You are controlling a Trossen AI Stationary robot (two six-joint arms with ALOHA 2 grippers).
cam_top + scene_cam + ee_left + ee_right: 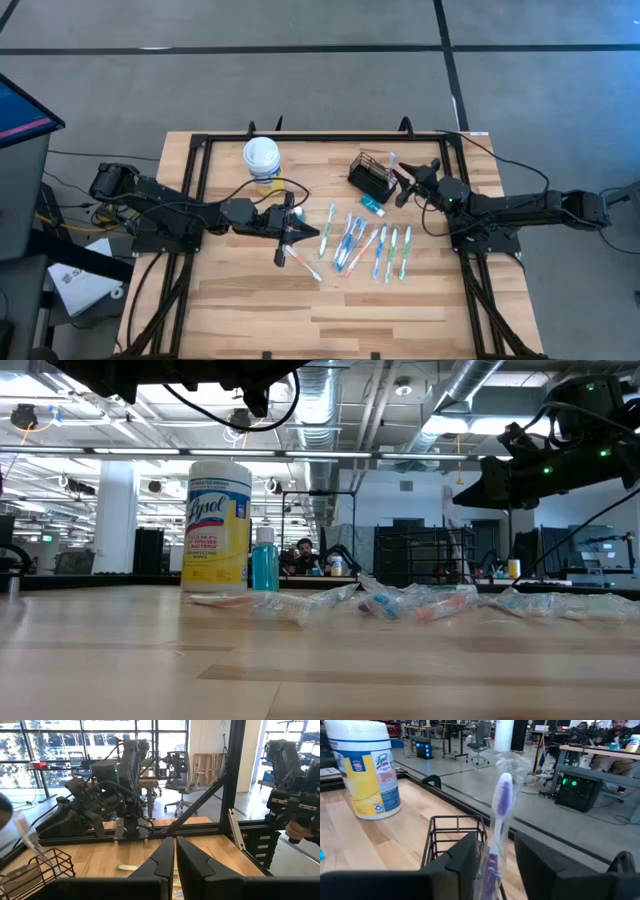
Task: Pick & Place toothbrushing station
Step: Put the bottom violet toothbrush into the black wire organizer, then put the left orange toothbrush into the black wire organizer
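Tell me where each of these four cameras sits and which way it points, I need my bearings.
High: overhead, straight down on the table; both arms show.
Low: table height, level across toward the room; arms hang from above.
Left wrist: past the shut left gripper toward the right arm and caddy.
Right wrist: past the open right gripper at a wrapped purple toothbrush standing in the caddy.
Shared: high, low and right wrist show the Lysol canister.

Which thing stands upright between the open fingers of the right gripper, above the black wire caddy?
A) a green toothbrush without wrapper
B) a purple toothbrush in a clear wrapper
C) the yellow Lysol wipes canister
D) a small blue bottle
B: in the right wrist view, a purple toothbrush in a clear wrapper rises between the parted fingers of the right gripper, over the black wire caddy.
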